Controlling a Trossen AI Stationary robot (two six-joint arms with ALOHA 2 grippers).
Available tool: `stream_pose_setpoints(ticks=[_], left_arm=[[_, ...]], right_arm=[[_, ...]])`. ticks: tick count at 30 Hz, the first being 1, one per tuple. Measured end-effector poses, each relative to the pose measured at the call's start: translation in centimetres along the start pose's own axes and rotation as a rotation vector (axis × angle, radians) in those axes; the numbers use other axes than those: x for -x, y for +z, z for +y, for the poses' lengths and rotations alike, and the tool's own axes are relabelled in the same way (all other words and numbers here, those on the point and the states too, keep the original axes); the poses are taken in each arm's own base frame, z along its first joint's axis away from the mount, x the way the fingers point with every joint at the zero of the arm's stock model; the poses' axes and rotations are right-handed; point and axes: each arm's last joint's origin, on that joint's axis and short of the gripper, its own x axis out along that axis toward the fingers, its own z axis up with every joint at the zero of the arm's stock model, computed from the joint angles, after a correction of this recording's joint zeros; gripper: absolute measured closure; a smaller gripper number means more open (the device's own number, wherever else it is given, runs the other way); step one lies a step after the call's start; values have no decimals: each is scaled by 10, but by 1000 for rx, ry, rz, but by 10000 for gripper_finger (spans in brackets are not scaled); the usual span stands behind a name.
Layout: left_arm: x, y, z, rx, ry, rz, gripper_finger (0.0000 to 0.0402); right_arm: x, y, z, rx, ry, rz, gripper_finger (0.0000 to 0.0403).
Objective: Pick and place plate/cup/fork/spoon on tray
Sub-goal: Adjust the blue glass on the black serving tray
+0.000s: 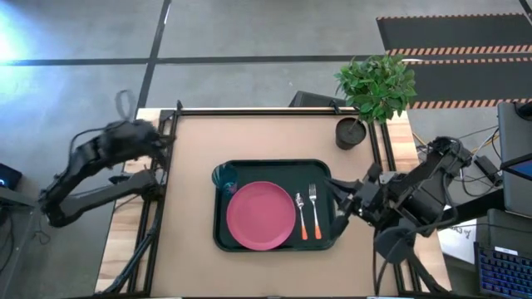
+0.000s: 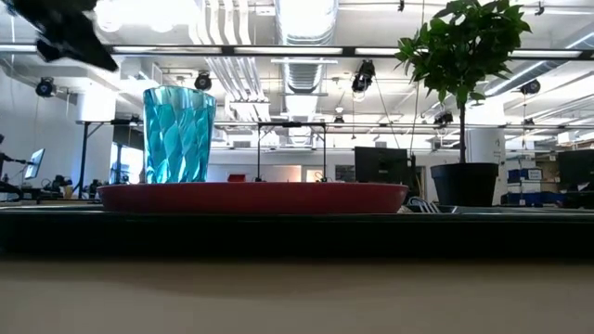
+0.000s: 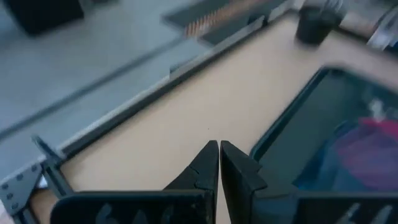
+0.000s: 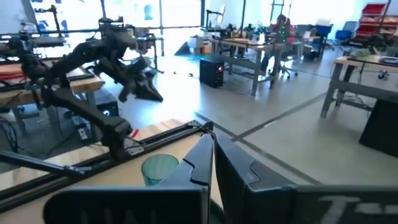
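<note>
The dark green tray (image 1: 320, 170) lies at the table's middle. On it rest the pink plate (image 1: 261, 215), the teal cup (image 1: 224, 177) upright at the tray's far left corner, the spoon (image 1: 301, 214) and the fork (image 1: 314, 209) side by side right of the plate. In the low view the cup (image 2: 178, 134) stands behind the plate (image 2: 252, 197). My left gripper (image 3: 219, 148) is shut and empty, high over the table's far left edge. My right gripper (image 4: 213, 142) is shut and empty, just off the tray's right rim.
A potted plant (image 1: 376, 87) in a dark pot (image 1: 350, 133) stands at the table's far right corner. Bare table lies on the far side and left of the tray. The room beyond holds desks and a seated person (image 4: 281, 28).
</note>
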Motion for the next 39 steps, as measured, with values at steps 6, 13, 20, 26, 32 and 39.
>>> stream_pose_setpoints(ticks=[6, 13, 20, 26, 32, 39], left_arm=[[26, -11, 4, 25, -40, -142, 402], [26, -18, 3, 21, -86, -147, 402], [19, -18, 3, 15, -85, -157, 402], [18, -17, 2, 7, -84, -156, 402], [15, -19, 2, 8, -108, -137, 402], [-5, -12, -6, -63, -239, -34, 402]], right_arm=[[0, -2, 2, -146, 16, 15, 394], [-35, -31, 27, -36, 7, 116, 394], [-97, -55, 40, -49, 41, 299, 394], [-162, -65, 57, -69, 295, 357, 394], [-199, -77, 58, -35, 395, 350, 394], [-201, -62, 45, -70, 377, 323, 394]])
